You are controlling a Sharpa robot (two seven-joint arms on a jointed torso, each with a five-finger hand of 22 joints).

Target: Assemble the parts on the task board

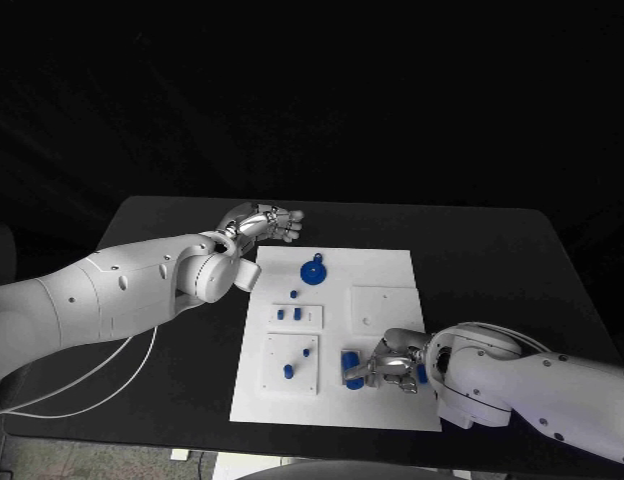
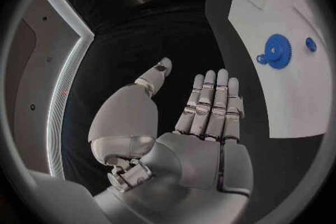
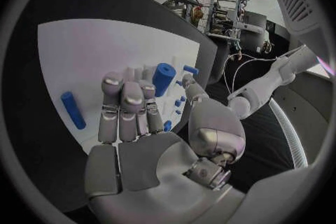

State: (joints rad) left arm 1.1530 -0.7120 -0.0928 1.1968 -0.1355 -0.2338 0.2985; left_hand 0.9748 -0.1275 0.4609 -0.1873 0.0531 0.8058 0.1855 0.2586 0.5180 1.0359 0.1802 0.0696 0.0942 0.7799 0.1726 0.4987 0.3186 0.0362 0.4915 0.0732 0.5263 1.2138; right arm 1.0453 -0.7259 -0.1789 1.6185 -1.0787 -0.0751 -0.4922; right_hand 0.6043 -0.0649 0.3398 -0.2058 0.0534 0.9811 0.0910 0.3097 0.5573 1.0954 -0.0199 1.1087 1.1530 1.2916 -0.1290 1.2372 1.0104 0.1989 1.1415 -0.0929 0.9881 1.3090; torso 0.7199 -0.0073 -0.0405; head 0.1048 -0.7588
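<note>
The white task board (image 1: pixel 384 395) lies in the middle of the black table. A blue gear (image 1: pixel 312 270) (image 2: pixel 278 51) sits at its far end, and several small blue pegs (image 1: pixel 298 315) stand in its left half. My right hand (image 1: pixel 386 364) (image 3: pixel 133 117) is low over the board's near right part. It is part open above a blue cylinder (image 1: pixel 350 365) (image 3: pixel 163 78), holding nothing. A blue bar (image 3: pixel 72 110) lies flat on the board beside the fingers. My left hand (image 1: pixel 263 224) (image 2: pixel 203 117) hovers past the board's far left corner, fingers straight, thumb apart, holding nothing.
A square raised plate (image 1: pixel 386 308) sits on the board's right side, just beyond my right hand. A white cable (image 1: pixel 103 375) hangs off the table's left edge under my left arm. Bare black tabletop (image 1: pixel 500 270) surrounds the board.
</note>
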